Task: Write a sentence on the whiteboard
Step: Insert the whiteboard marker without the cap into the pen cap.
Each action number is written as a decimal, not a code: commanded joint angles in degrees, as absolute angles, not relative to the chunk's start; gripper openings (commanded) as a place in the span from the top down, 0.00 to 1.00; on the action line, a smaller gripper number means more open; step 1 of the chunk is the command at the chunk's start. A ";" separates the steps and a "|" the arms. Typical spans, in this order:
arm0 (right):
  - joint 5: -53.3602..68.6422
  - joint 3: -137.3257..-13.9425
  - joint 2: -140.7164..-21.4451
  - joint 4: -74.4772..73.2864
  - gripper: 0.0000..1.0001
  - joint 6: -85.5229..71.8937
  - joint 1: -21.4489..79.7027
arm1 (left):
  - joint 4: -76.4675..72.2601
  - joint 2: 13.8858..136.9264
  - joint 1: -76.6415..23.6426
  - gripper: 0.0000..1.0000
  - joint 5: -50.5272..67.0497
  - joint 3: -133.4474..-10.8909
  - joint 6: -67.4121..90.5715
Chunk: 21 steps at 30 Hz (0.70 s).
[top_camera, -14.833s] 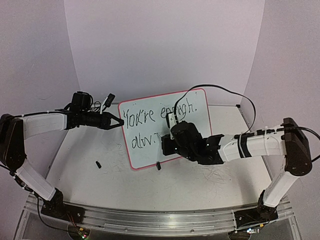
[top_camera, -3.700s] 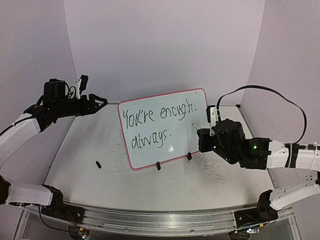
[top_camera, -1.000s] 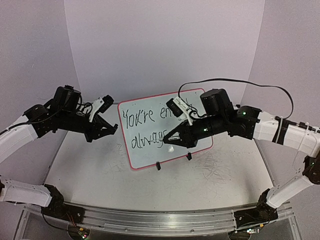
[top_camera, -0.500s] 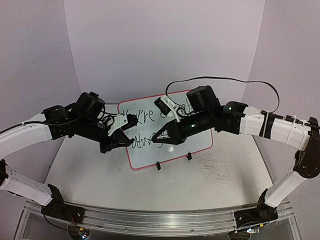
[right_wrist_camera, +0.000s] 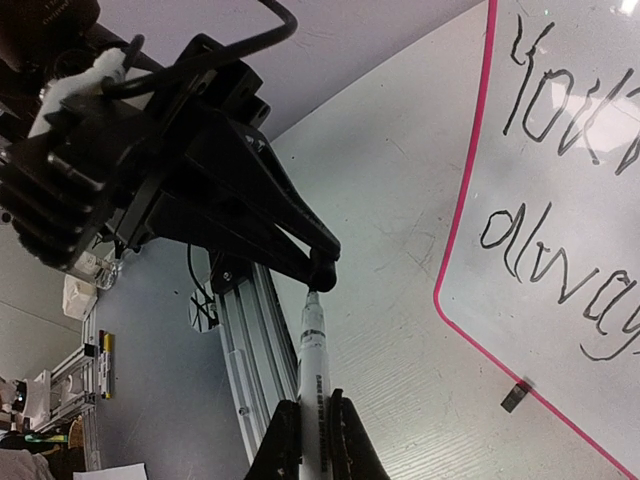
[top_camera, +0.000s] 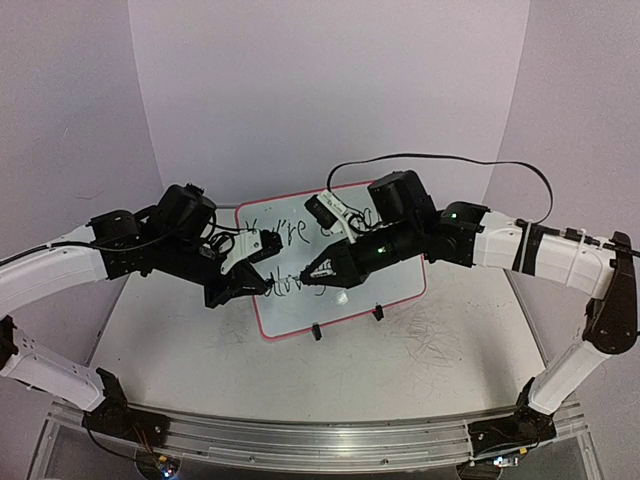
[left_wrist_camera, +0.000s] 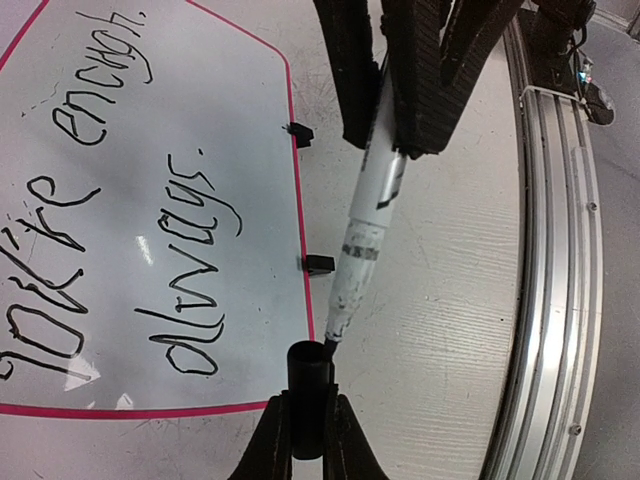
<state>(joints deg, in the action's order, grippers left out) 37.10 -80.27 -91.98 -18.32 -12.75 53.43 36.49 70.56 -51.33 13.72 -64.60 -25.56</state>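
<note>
1. Aluminium rail [top_camera: 300,440] along the near edge: matte grey, straight, grooved.
2. White tabletop [top_camera: 400,380]: flat and smooth, marked with faint grey scuffs and scribbles.
3. Left gripper [left_wrist_camera: 308,432]: black tapered fingers clenched on a short black cylindrical cap [left_wrist_camera: 309,375], open end turned away from the wrist.
4. Right gripper [right_wrist_camera: 315,437]: black fingers pinched on a marker [right_wrist_camera: 313,365] with a round white barrel, black print and a dark tapered tip.
5. Marker tip at the mouth of the cap, both held clear of the table in front of the board's left part (tip inside or only touching the rim: not clear).
6. Whiteboard [top_camera: 300,312] propped on edge near the middle of the table: glossy white face, thin red-pink rim, rounded corners, small black clip feet [top_camera: 316,332] on the lower edge.
7. Sentence [left_wrist_camera: 130,230] in black hand-drawn strokes, two lines, "You're enough." above "always."; from above, largely hidden behind both grippers and the right arm.
8. Black cable [top_camera: 450,160] arching over the right arm; behind all, a plain matte lilac backdrop [top_camera: 320,90].
</note>
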 commanded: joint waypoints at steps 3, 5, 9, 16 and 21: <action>36.48 -82.27 -92.73 -17.14 1.00 -12.92 53.78 | 34.69 71.02 -52.03 1.00 14.69 -67.68 -25.92; 36.39 -82.02 -92.79 -17.14 1.00 -12.92 53.76 | 34.69 71.14 -52.14 1.00 14.53 -67.66 -25.96; 36.09 -81.76 -92.90 -17.14 1.00 -12.98 53.72 | 34.64 71.20 -52.50 1.00 14.42 -67.63 -25.93; 35.00 -80.45 -91.13 -16.35 1.00 -12.70 53.75 | 34.63 70.90 -52.65 1.00 13.38 -66.45 -26.21; 34.47 -79.46 -90.94 -16.35 1.00 -12.90 53.74 | 34.63 70.58 -52.65 1.00 13.23 -66.13 -25.98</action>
<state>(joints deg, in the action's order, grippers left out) 36.38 -80.23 -92.16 -18.42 -12.75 53.43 36.58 71.26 -52.07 12.58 -64.62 -25.58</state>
